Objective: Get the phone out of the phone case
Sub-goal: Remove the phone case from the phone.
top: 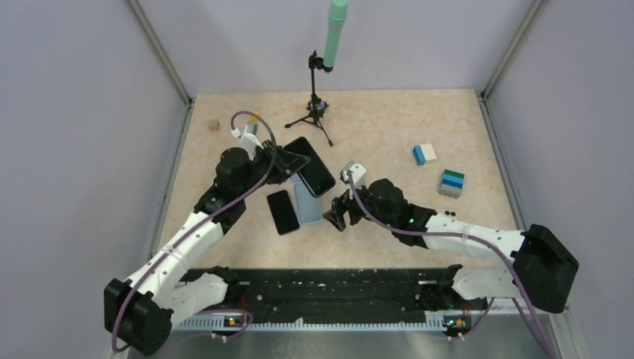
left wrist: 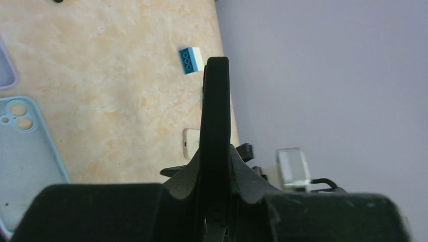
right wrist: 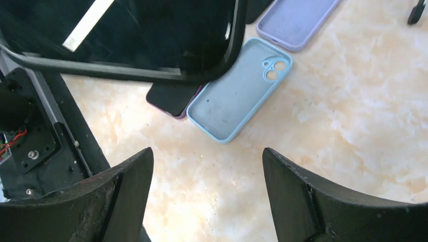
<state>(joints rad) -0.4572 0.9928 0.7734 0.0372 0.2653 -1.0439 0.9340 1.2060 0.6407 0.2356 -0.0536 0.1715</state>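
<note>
My left gripper is shut on one end of a black phone, holding it off the table. In the left wrist view the phone stands edge-on between the jaws. Below it lie an empty light blue phone case and an empty lilac case, partly hidden in the top view. A second dark phone with a purplish rim lies flat beside the blue case. My right gripper is open just right of the blue case, well above bare table, holding nothing.
A small tripod with a green microphone stands at the back. A blue-and-white block and a striped blue-green block sit at the right. A small wooden cube is at the back left. A black rail runs along the near edge.
</note>
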